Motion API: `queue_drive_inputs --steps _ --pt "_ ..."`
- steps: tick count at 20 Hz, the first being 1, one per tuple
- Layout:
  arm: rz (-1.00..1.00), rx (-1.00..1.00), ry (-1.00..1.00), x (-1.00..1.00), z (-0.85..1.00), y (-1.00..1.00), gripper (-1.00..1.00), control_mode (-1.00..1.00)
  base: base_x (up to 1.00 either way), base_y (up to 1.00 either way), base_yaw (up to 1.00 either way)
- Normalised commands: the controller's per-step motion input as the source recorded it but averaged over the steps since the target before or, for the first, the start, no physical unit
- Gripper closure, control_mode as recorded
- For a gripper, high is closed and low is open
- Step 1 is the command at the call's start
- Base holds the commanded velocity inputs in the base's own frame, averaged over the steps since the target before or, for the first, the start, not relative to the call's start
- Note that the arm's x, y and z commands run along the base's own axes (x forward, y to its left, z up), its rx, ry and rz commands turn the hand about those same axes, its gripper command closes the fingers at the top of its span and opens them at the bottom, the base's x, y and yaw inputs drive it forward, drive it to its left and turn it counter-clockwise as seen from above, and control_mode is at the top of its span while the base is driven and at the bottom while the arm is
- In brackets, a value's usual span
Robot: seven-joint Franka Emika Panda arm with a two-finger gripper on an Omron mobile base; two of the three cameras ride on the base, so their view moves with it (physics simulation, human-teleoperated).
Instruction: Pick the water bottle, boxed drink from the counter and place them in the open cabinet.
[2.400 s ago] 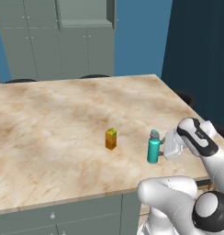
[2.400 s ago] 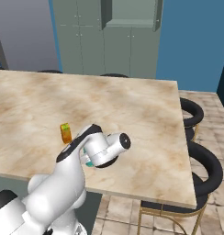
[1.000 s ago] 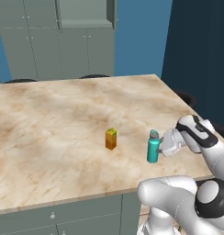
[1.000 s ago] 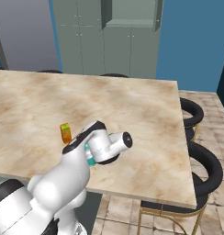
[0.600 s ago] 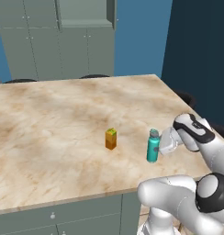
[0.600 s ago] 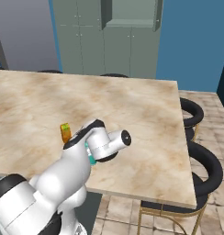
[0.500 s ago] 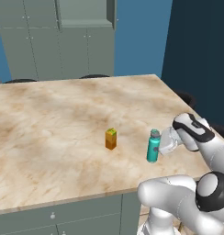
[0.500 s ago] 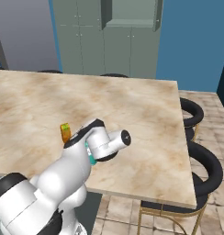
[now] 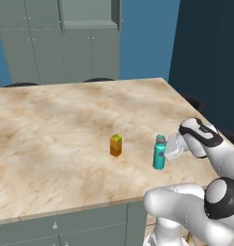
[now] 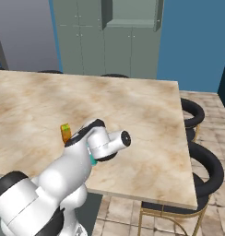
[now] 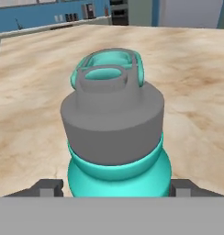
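Water bottle [image 9: 159,153] stands upright on the counter [image 9: 56,125], toward the near right part of the marbled slab, short of the front edge. In the hand view the water bottle [image 11: 114,133] sits squarely between the two dark fingertips [image 11: 48,187], its grey cap and teal loop close before the camera. The gripper [image 9: 169,149] is at the bottle's right side at body height in the left base view, with the jaws set either side of the bottle. Whether the pads actually press on it cannot be told from the pictures.

Boxed drink [image 9: 116,145] stands upright on the counter just to the left of the bottle, apart from it. In the right base view the boxed drink [image 10: 66,132] shows past the arm, and only a sliver of teal is seen beneath the wrist.

Open cabinet [image 9: 89,15] is on the far wall beyond the counter, its door swung out. Black stools [image 10: 204,170] line the counter's right side.
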Motion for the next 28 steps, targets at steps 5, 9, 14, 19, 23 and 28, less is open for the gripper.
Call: queue_drive_inputs --steps 5,9,14,19,23,28 --pt "-0.01 0.07 0.0 -0.03 0.0 0.0 1.0 -1.0 0.0 0.0 0.0" --pt "0.0 0.02 0.0 -0.13 0.13 -0.01 1.0 -1.0 0.0 0.0 0.0" --pt "0.01 0.05 -0.12 -0.25 0.58 -0.12 1.0 -1.0 0.0 0.0 0.0" --pt "0.0 0.03 -0.1 -0.21 0.79 0.0 1.0 -1.0 0.0 0.0 0.0" --pt "0.0 0.0 -0.02 -0.3 0.75 0.0 1.0 -1.0 0.0 0.0 0.0" --pt "0.0 -0.09 0.06 -0.29 0.58 0.0 1.0 -1.0 0.0 0.0 0.0"
